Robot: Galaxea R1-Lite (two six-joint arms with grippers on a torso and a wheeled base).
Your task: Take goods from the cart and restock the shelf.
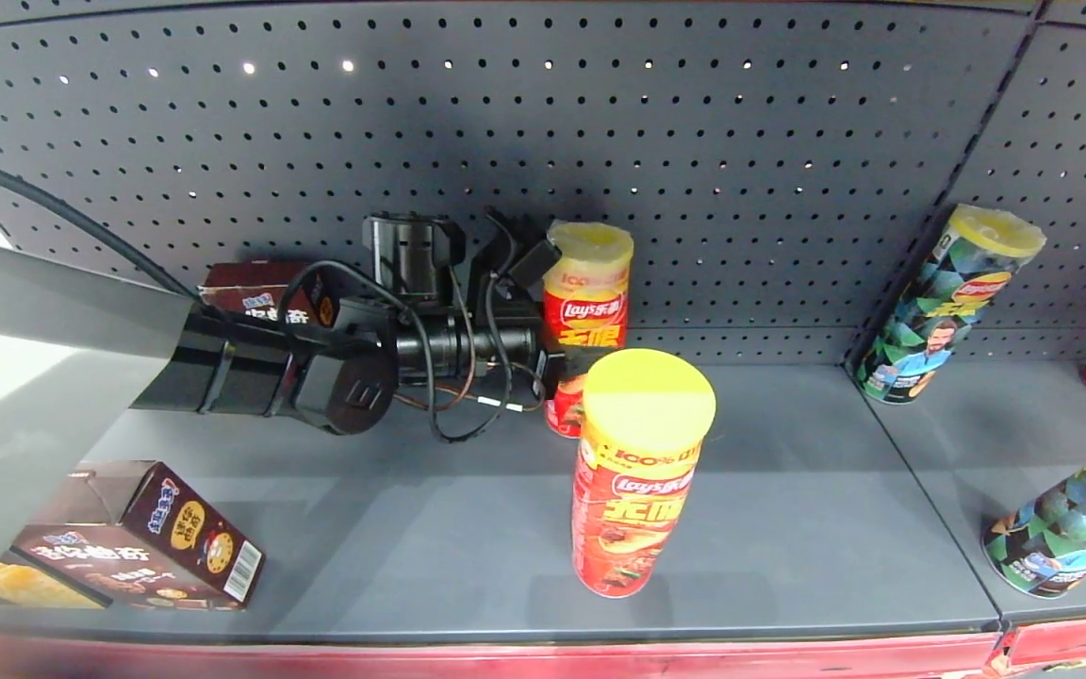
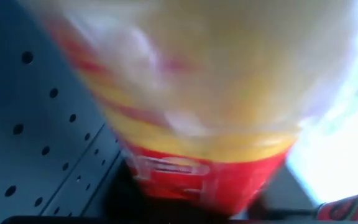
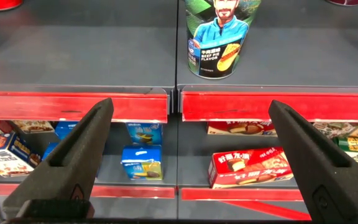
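Your left gripper [image 1: 554, 377] is at the back can [image 1: 588, 283], just behind the front can [image 1: 642, 471]. Its grip is hidden, so you cannot tell whether you are holding the can. Your right gripper [image 3: 189, 106] is spread wide.

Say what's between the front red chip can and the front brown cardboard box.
Nothing: head view shows bare grey shelf between front can and front box.

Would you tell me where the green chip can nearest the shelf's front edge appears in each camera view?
Head view: the green chip can is at the robot's far right, near the shelf's front edge.
Left wrist view: not in it.
Right wrist view: it stands just behind the red price rail.
Shared landmark: the seam between shelf boards, beside the can in both.
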